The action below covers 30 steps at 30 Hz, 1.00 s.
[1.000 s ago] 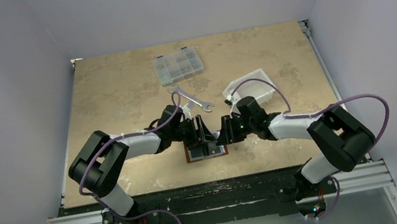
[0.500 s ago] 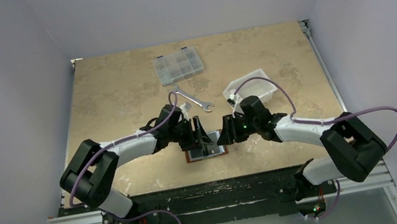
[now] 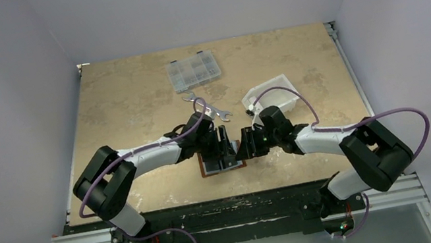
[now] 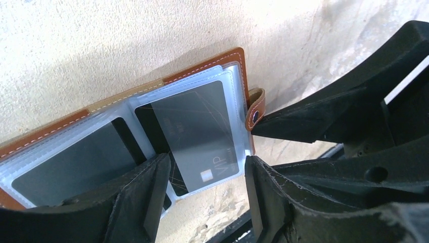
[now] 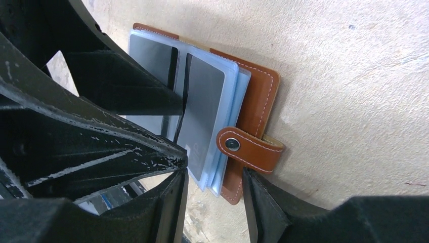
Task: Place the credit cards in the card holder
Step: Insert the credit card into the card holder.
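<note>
Overall, the tan table is the largest item and carries everything noted below. The left arm and the right arm both reach inward and meet near the table's front edge, at its middle.

A clear compartment box lies toward the far side. A white bin lies to the right of it, nearer the arms. A silver wrench lies between them, just beyond the two wrists.

The card holder lies flat and open on the table directly beneath both grippers. Its brown leather is underneath and its clear plastic sleeves face up.

The left gripper has its jaws apart, one on each side of the near end of a grey credit card marked VIP. Whether the fingers press on the card's edges cannot be told. The card lies on the right-hand sleeves, with its far end toward the holder's outer edge. A second credit card, darker, sits in the left-hand sleeve.

The right gripper also has its jaws apart and clamps nothing. It is at the holder's strap side, with one finger's tip at the strap.

The strap sticks out past the holder's edge, and its snap faces up.
</note>
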Motion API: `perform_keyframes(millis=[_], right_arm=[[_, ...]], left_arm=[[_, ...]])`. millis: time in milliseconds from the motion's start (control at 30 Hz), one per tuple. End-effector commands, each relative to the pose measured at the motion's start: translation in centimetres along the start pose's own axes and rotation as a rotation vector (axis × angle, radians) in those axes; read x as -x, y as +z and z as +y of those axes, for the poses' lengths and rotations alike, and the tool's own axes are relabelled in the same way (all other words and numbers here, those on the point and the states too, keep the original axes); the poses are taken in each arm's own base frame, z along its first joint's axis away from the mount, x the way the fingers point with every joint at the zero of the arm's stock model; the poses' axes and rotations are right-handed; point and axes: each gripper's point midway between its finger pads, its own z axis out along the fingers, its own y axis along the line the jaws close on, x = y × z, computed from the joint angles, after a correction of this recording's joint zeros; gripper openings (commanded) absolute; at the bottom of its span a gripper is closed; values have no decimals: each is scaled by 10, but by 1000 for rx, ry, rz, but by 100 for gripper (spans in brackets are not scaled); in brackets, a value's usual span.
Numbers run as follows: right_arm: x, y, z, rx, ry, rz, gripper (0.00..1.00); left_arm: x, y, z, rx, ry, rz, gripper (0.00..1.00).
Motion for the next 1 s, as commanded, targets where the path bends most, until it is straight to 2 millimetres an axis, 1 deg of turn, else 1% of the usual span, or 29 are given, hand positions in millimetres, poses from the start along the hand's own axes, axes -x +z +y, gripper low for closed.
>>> perform_keyframes(millis=[0, 233, 333, 367, 433, 500, 533, 633, 700, 800, 900, 967], right_arm=[[5, 2, 4, 30, -5, -19, 51], [1, 5, 2, 32, -1, -8, 51], [-1, 4, 7, 60, 3, -6, 51], [0, 2, 11, 80, 6, -13, 51], [4, -2, 16, 99, 32, -40, 48], [6, -6, 19, 109, 68, -69, 45], [6, -8, 19, 110, 81, -79, 44], [9, -12, 12, 83, 109, -100, 40], [12, -16, 7, 67, 119, -115, 39], [12, -19, 9, 85, 116, -105, 38], [9, -16, 12, 110, 123, -74, 27], [8, -14, 14, 132, 138, -73, 25]], left_arm=[[-11, -2, 34, 218, 55, -14, 61], [-13, -1, 26, 225, 82, -38, 62], [-23, 10, 18, 152, 68, -5, 63], [-27, 15, 14, 119, 56, 8, 62], [-35, 22, 9, 56, 28, 32, 57], [-40, 24, 10, 44, 6, 43, 52], [-36, 25, 7, 30, 5, 23, 51], [-33, 21, 10, 42, 1, -2, 47], [-33, 18, 12, 47, 1, -13, 46], [-33, 14, 16, 57, 1, -26, 46], [-35, 13, 19, 63, -4, -26, 46], [-36, 13, 21, 66, -8, -25, 46]])
